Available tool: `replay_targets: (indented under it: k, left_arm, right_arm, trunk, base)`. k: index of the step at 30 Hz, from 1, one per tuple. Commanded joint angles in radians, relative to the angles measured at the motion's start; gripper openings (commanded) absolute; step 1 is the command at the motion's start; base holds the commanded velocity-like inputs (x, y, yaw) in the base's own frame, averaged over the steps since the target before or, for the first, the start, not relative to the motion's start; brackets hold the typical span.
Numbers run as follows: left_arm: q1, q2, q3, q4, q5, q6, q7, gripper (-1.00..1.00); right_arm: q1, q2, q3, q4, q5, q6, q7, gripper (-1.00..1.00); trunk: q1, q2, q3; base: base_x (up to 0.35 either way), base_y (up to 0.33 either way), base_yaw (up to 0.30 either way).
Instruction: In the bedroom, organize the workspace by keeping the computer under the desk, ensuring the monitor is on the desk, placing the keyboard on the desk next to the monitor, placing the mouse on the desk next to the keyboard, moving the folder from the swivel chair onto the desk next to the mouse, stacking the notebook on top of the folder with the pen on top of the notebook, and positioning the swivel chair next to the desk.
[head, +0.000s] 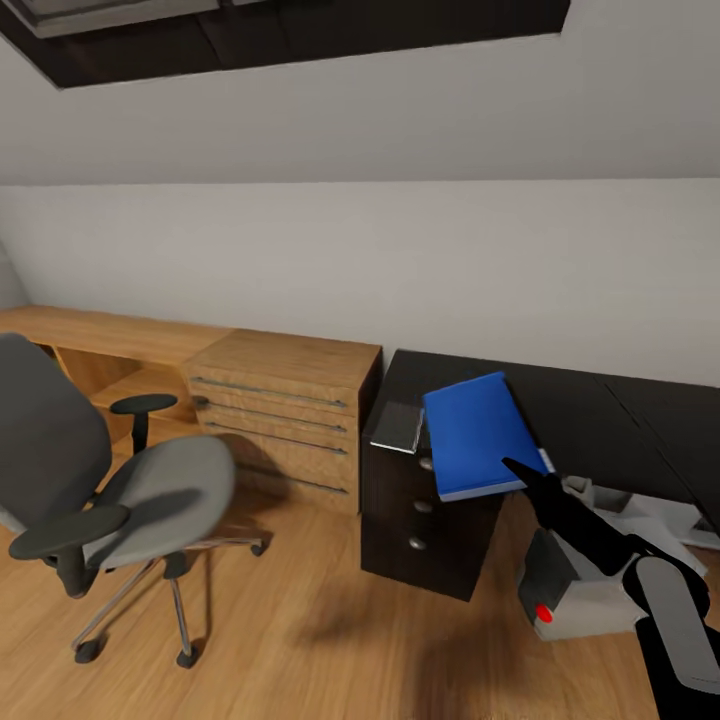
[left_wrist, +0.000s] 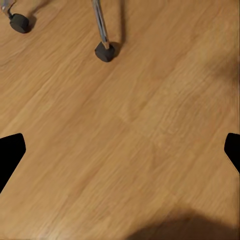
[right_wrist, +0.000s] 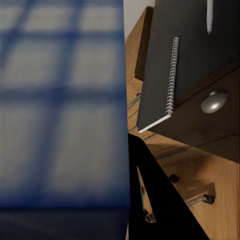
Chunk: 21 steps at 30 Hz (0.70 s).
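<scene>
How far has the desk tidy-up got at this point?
Done: the computer sits on the floor by the desk, and the swivel chair seat is bare.
In hand: the right tool holds the folder over the desk end, beside the notebook.
Left: setting the folder down, stacking notebook and pen, moving the chair closer. Monitor, keyboard and mouse can't be judged.

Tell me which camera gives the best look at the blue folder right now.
The head view: the folder shows whole there, held over the desk corner beside the notebook, with the right gripper at its near edge. The right wrist view has it only as a blurred blue surface close up.
</scene>
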Motion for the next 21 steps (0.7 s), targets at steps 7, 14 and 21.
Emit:
replay_targets:
  k: [7,14,21]
  left_arm:
    - [0.0,0.001,-0.008,0.0,0.008,-0.004,0.007,1.0]
    - [0.0,0.001,-0.008,0.0,0.008,-0.004,0.007,1.0]
    - [0.0,0.001,-0.008,0.0,0.008,-0.004,0.007,1.0]
  right_arm:
    - [-0.001,0.001,-0.01,0.008,0.004,0.004,0.006,-1.0]
    - [-0.001,0.001,-0.011,0.014,0.004,0.004,0.006,-1.0]
    - [-0.001,0.001,-0.011,0.014,0.004,0.004,0.006,-1.0]
  trunk:
    - [-0.004,0.007,0.002]
    - [-0.031,0.056,0.024]
    - [-0.054,0.098,0.043]
  base:
    - [0.0,0.0,-0.297]
    - [0.0,0.0,-0.297]
    - [0.0,0.0,-0.298]
